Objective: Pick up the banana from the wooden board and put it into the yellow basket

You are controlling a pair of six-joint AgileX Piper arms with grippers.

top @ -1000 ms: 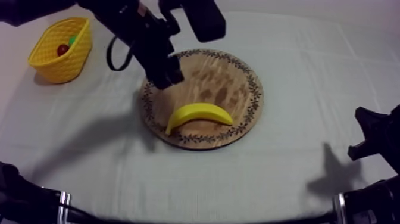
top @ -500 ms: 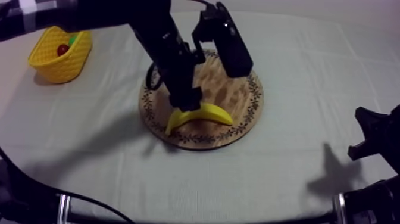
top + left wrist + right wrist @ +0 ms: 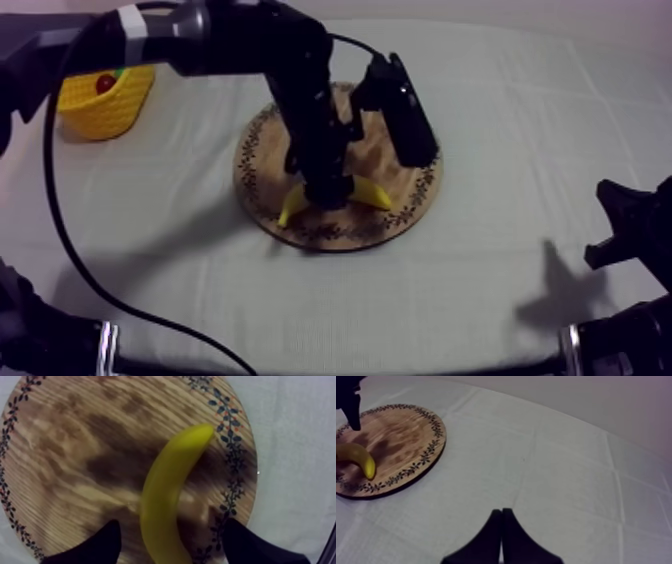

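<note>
The banana (image 3: 167, 496) lies on the wooden board (image 3: 262, 190), toward its near rim, in the middle of the table (image 3: 520, 300). My left gripper (image 3: 170, 528) straddles it with its fingers (image 3: 102, 543) wide apart, one on each side of the fruit's middle. Whether the tips touch the wood I cannot quite tell.

The step in hand, I judge, is the grasp. Next comes closing on the banana, lifting it clear and carrying it to the yellow basket (image 3: 100, 108) at the table's far left corner. My right gripper (image 3: 501, 521) rests pinched together near the right edge.
</note>
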